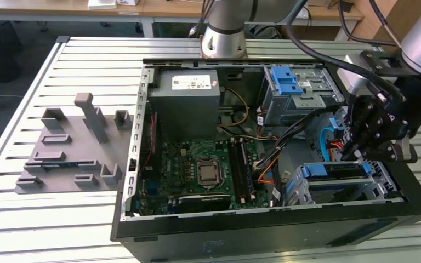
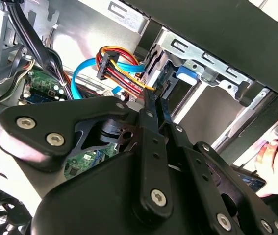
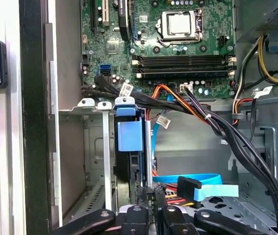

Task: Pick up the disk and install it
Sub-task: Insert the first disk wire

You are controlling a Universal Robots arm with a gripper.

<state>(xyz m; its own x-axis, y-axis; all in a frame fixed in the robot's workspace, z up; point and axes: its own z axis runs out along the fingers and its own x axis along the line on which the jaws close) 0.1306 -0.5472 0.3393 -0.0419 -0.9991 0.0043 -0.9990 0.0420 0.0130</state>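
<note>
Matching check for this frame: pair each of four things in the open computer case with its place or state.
Things:
1. disk
2. end effector
3. grey metal box
4. processor socket

Places or states:
A. on the green board, mid-case in the exterior view
B. standing on edge in the metal drive cage, blue rails showing
C. far corner of the case, white sticker on top
D. inside the case, just above the drive cage

Pairs: 1-B, 2-D, 3-C, 4-A

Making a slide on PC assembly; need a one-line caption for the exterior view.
Robot gripper lowered into the open computer case, at the drive cage holding the blue-railed disk.
</note>
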